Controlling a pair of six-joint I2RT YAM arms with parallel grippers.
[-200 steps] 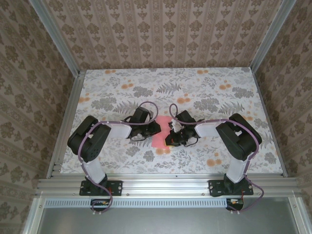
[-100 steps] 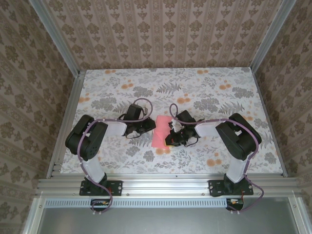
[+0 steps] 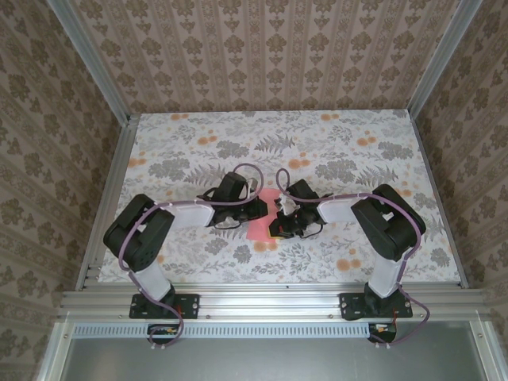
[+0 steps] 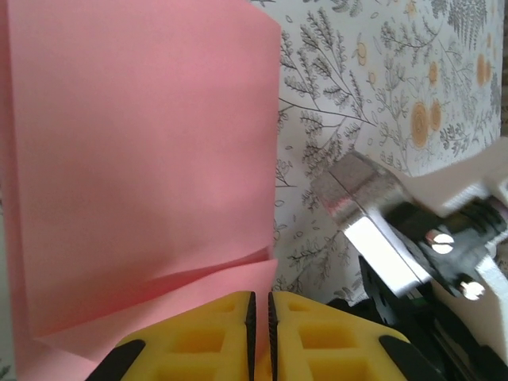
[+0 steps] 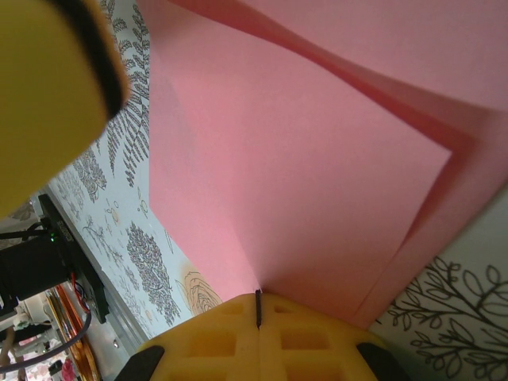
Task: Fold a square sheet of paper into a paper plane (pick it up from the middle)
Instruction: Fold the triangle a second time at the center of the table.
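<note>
**A:** What is the right hand [image 5: 258, 300] doing?

**B:** Its fingers are pressed tight together. A crease in the pink paper [image 5: 302, 182] runs straight into the seam between them, so I read it as pinching the paper's edge. It looks like an anchor, to keep the paper from sliding while a fold is worked.

**A:** And the left hand [image 4: 259, 305]?

**B:** Nearly pressed together too, with just a thin slit. A loose flap of the paper comes down to its fingertips, but I cannot tell whether any paper sits in the slit. With the fingers set like that, my guess is it serves as a blunt tip for pushing a flap over or flattening a crease.

**A:** Where does the paper lie?

**B:** Between the two hands, near the middle of the flowered tabletop [image 3: 357, 159], a little toward the arms. It is already doubled, with layers overlapping and one edge lifting. There is no pointed nose, so the plane looks far from finished.

**A:** Why are the hands so close?

**B:** Thin paper buckles, and gripping near the fold line keeps it flat. The risk is that the hands bump each other or crumple the paper.
</note>
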